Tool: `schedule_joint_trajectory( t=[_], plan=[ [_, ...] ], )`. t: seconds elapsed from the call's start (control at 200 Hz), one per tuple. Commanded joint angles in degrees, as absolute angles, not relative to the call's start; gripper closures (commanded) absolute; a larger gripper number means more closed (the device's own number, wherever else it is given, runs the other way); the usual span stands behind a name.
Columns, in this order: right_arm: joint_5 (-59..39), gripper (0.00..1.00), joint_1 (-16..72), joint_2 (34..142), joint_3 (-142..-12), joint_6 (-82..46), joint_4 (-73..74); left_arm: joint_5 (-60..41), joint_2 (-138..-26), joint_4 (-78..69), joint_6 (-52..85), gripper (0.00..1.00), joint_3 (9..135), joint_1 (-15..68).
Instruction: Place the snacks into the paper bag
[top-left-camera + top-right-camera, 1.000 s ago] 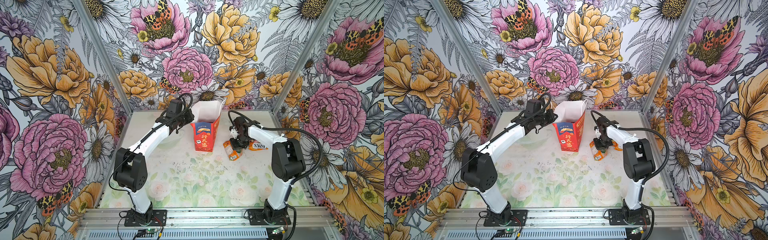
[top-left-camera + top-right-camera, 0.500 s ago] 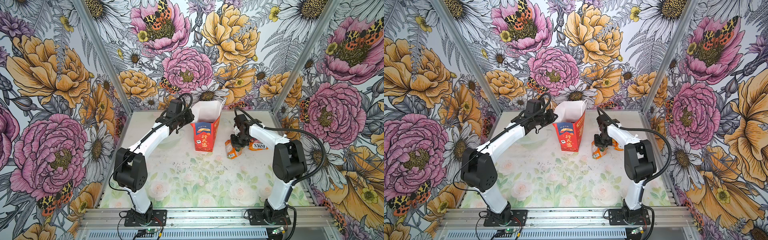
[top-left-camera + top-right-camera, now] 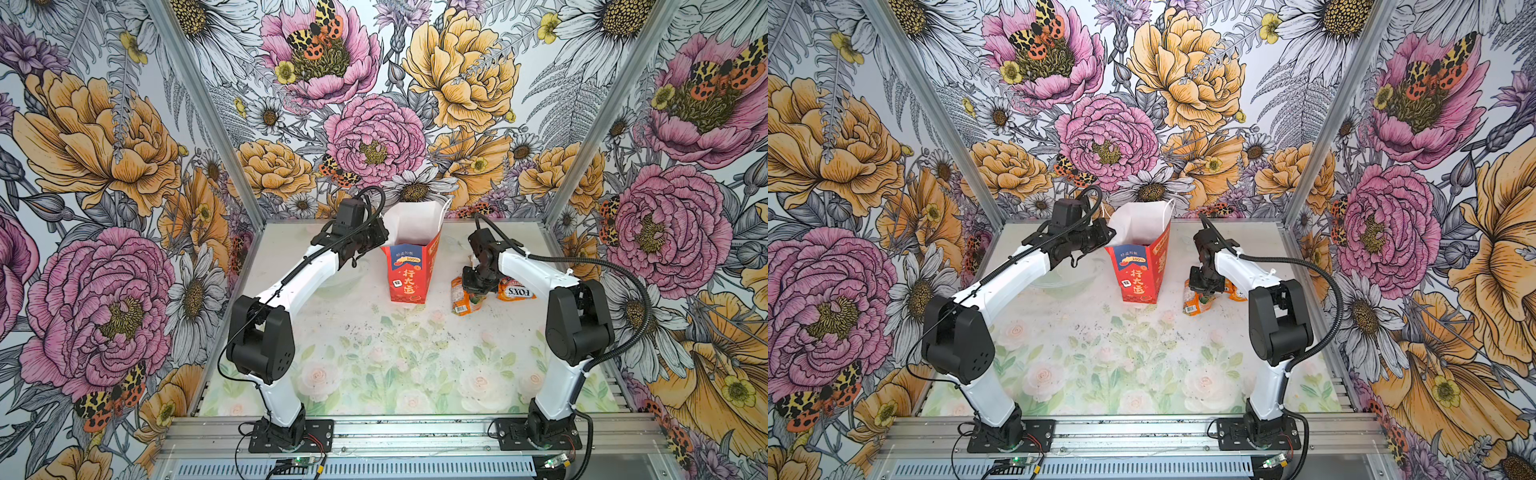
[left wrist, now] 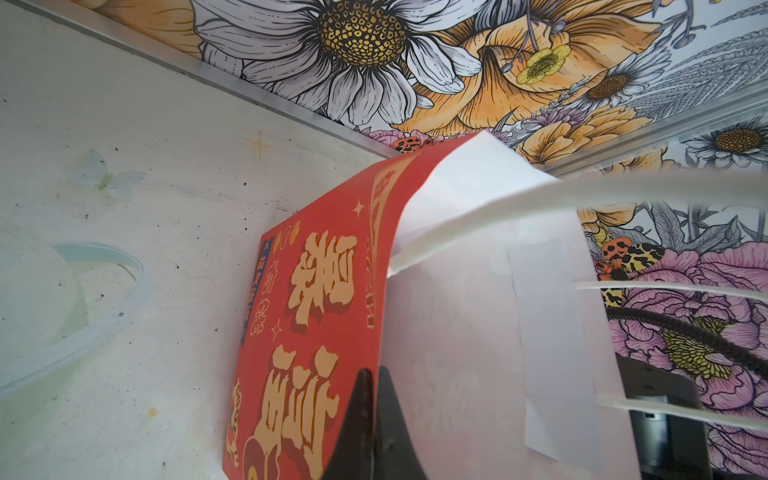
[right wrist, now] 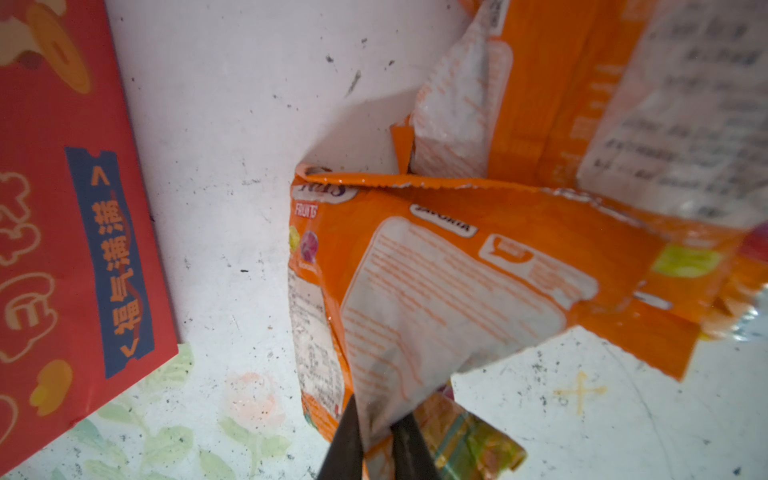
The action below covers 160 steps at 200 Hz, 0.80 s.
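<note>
An upright red paper bag [image 3: 409,274] with a white inside, white cord handles, gold Chinese characters and a blue "100%" panel stands open-mouthed on a white tabletop [image 3: 374,353] printed with pale flowers.

Left of the bag, the left gripper [image 3: 384,240] reaches in at rim height. The left wrist view shows its dark fingertips [image 4: 362,399] closed on the bag's near wall. One jaw is on the red outside and the other on the white inside, just under the top edge.

Just right of the bag, and not touching it, the right gripper [image 3: 473,291] points down over a small cluster of crinkly plastic packets. In the right wrist view its jaws pinch one edge of an orange-and-white packet [image 5: 457,282], and the rest of that packet spreads out beyond the fingertips. I cannot tell whether it has left the table.

A corner of a yellow-green multicoloured packet [image 5: 469,440] shows from under it, close beside the jaws. Farther right of the bag lies a second orange-and-white packet [image 3: 515,291], lettered "FOX'S", right next to the gripped one.
</note>
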State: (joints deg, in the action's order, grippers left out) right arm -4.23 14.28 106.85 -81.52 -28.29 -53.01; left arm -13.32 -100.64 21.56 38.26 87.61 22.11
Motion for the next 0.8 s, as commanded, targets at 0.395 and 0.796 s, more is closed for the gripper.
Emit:
schedule_joint_trajectory(
  t=[0.395,0.796],
  plan=[
    [-2.63,0.25,13.49,101.78,-78.75,-29.01,-51.86,-13.89,-101.87,21.2,38.5,1.0,87.43,21.49],
    [-5.44,0.14,12.91,105.8,-77.33,-28.69,-48.61,-13.88,-101.93,21.11,38.59,1.0,87.22,21.44]
  ],
)
